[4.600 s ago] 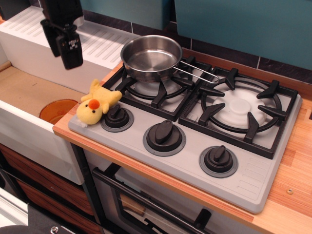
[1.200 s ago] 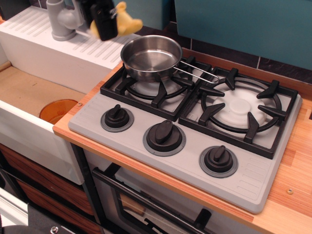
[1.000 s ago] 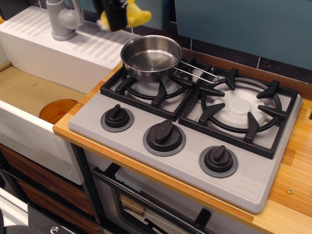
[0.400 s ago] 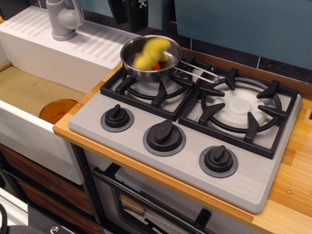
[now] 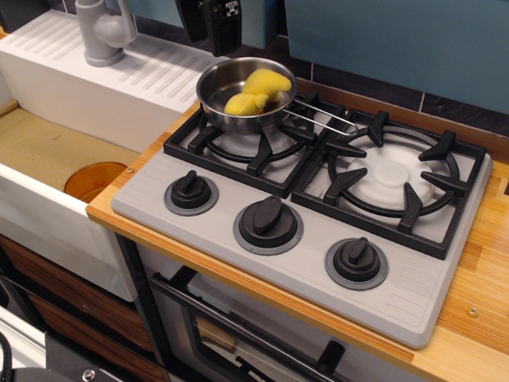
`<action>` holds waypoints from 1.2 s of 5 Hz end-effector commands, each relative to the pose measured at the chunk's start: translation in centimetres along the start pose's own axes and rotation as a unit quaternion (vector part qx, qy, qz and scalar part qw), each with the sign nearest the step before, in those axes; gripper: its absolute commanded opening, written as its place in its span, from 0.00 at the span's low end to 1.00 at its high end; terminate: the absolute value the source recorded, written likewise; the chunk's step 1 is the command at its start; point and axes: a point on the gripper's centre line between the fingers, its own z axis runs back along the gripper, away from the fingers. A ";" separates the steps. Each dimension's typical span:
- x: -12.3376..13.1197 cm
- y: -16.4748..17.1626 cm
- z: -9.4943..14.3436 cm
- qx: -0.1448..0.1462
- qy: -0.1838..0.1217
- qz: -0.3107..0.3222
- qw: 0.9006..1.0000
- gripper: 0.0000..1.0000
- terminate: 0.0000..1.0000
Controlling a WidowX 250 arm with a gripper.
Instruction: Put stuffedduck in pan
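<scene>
wood countertop (image 5: 477, 294) carries a grey stove unit (image 5: 318, 255) w/ 2 black burner grates and 3 black knobs along the front. pan (image 5: 231, 99) sits on the left grate, stuffedduck (image 5: 256, 91) inside it. left of the counter: white sink (image 5: 56, 159), orange disc (image 5: 95, 179) in the basin, grey faucet (image 5: 102, 32) behind.

Only a small white mark on the tool (image 5: 210, 30), too blurred to read

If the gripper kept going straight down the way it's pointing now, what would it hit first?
Probably the back rim of the pan, or the stuffedduck lying inside it. The gripper hangs just above and behind them; depth is unclear from this single view.
</scene>
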 end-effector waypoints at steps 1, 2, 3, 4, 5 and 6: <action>-1.1 -0.1 2.0 0.042 -0.032 -0.011 0.999 1.00 0.00; -1.9 -0.1 1.9 0.063 -0.045 -0.015 0.997 1.00 0.00; -2.5 0.2 2.3 0.079 -0.050 -0.017 0.995 1.00 0.00; -2.7 0.8 2.7 0.094 -0.056 -0.023 0.994 1.00 0.00; -2.6 1.2 3.0 0.089 -0.051 -0.022 0.994 1.00 0.00; -2.5 1.4 3.2 0.087 -0.046 -0.021 0.995 1.00 0.00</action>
